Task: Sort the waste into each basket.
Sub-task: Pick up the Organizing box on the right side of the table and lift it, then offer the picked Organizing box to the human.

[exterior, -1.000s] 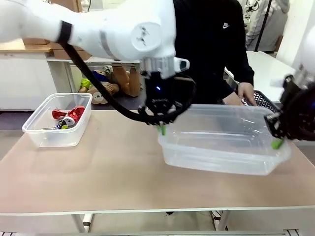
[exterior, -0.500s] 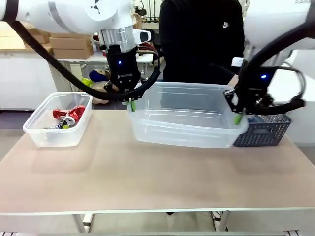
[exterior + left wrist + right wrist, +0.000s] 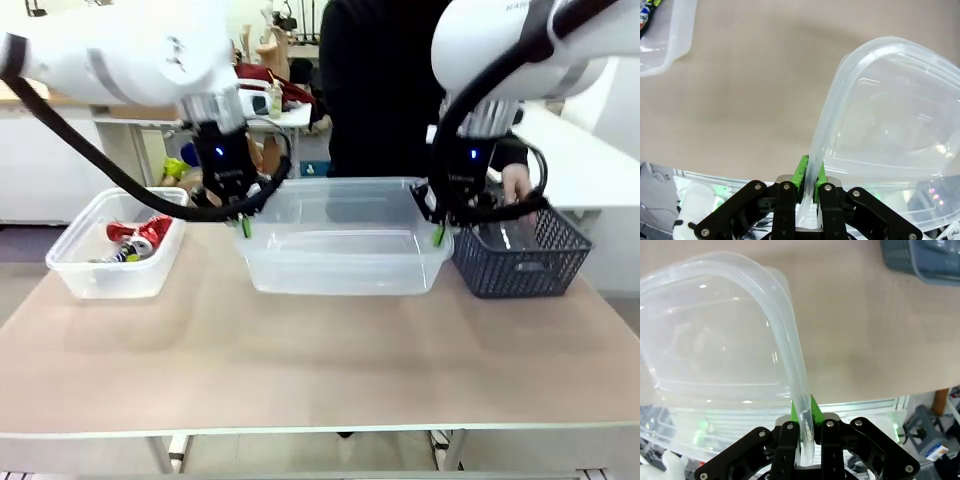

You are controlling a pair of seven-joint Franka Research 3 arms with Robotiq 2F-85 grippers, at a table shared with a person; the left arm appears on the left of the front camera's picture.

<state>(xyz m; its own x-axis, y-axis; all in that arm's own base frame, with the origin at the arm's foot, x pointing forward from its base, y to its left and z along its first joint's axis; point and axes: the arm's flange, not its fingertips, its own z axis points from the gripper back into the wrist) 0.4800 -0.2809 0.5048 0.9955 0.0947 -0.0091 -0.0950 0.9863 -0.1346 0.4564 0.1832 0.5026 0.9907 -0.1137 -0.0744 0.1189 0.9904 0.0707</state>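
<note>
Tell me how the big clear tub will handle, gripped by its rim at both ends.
The tub looks empty and thin-walled, so probably light. The left gripper and right gripper pinch only its rim, so it may flex or twist if they move unevenly. The smooth plastic could slip, though the thick rim should help.

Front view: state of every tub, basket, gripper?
large tub: empty, gripped at both ends
small tub: upright, holds red cans
dark basket: upright, person's hand over it
left gripper: shut on large tub rim
right gripper: shut on large tub rim
</note>
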